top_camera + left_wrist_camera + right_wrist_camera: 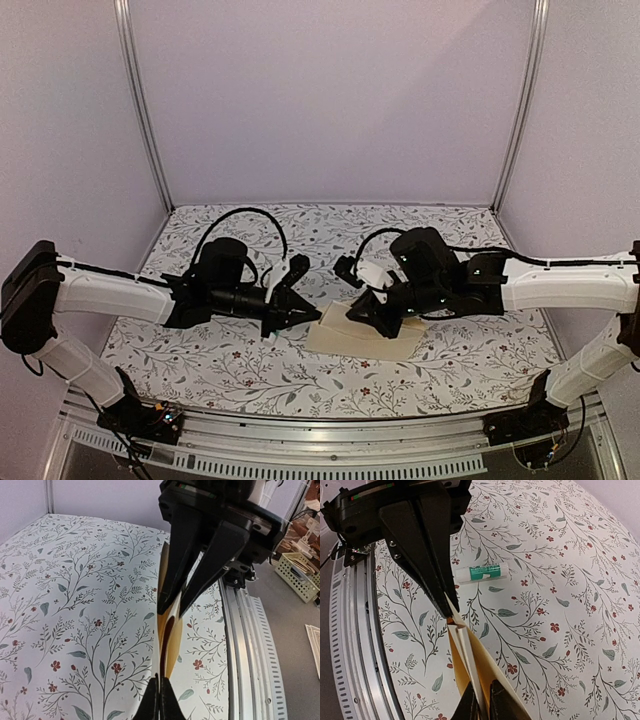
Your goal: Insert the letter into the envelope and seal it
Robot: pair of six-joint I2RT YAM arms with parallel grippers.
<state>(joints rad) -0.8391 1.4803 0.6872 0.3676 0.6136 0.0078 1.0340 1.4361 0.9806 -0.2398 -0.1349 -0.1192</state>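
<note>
The cream envelope (372, 340) is held between both grippers, low over the floral table. My left gripper (316, 318) is shut on its left end, and my right gripper (354, 312) is shut on the middle of its upper edge. In the left wrist view the envelope (175, 645) shows edge-on and bowed open, running from my own fingertips (160, 692) up to the right gripper's. In the right wrist view it (490, 665) runs from my own fingertips (484, 700) to the left gripper's. Tan-orange paper shows inside the opening. I cannot tell whether that is the letter.
A white tube with a green label (481, 572) lies on the floral cloth (560, 580) beyond the envelope. The metal rail of the table's front edge (250, 645) runs close by. A yellow basket (297, 572) stands off the table.
</note>
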